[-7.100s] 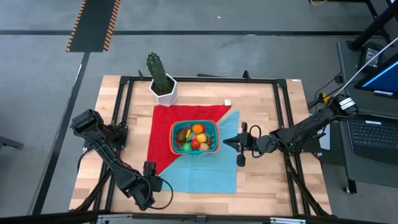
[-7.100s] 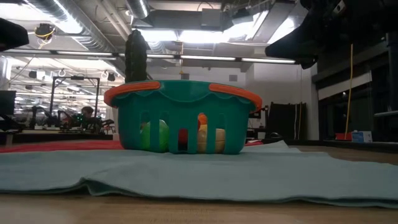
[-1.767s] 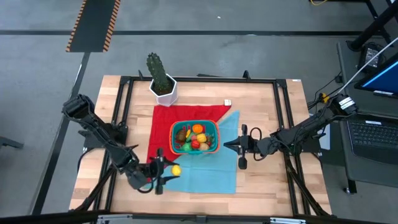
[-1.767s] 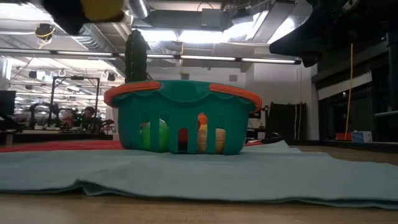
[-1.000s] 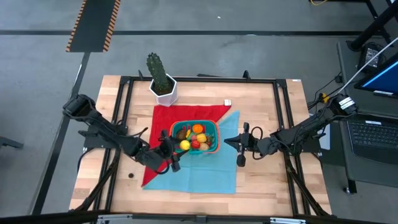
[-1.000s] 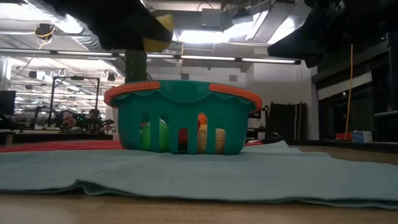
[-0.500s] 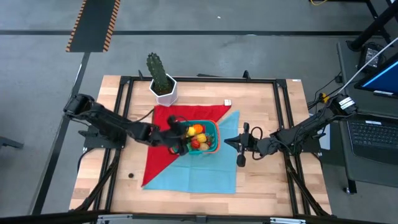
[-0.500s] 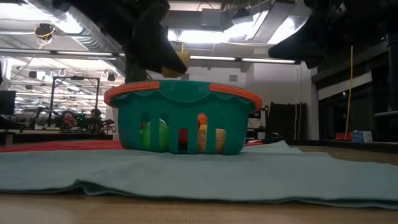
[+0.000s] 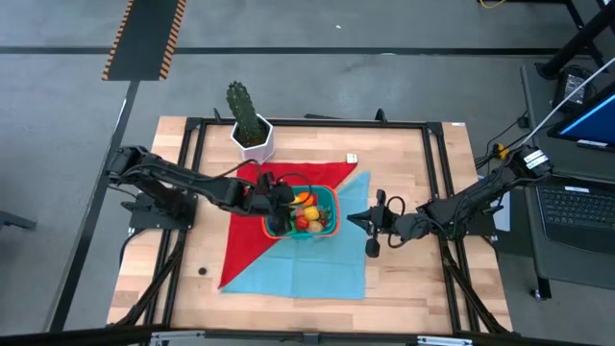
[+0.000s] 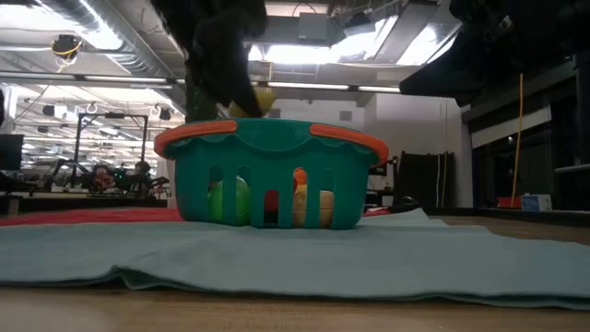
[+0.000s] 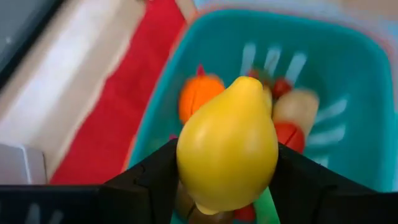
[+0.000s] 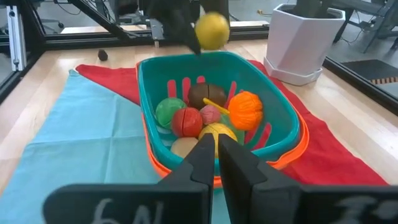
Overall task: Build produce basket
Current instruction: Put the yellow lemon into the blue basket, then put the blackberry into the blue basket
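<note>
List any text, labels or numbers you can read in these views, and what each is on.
None can be read for certain.
Pale marks on the right hand body: blurred, upside down, unreadable.
Laptop screen at the table's right: too small to read.
Basket, lemon, cactus pot: no lettering visible.

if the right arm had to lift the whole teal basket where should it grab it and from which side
Probably the orange rim of the basket on the wall facing the right gripper, coming from that side. The rim is a thin raised lip, so the jaws could close over it, one inside, one outside. The left gripper holds a yellow lemon over the far side.
</note>
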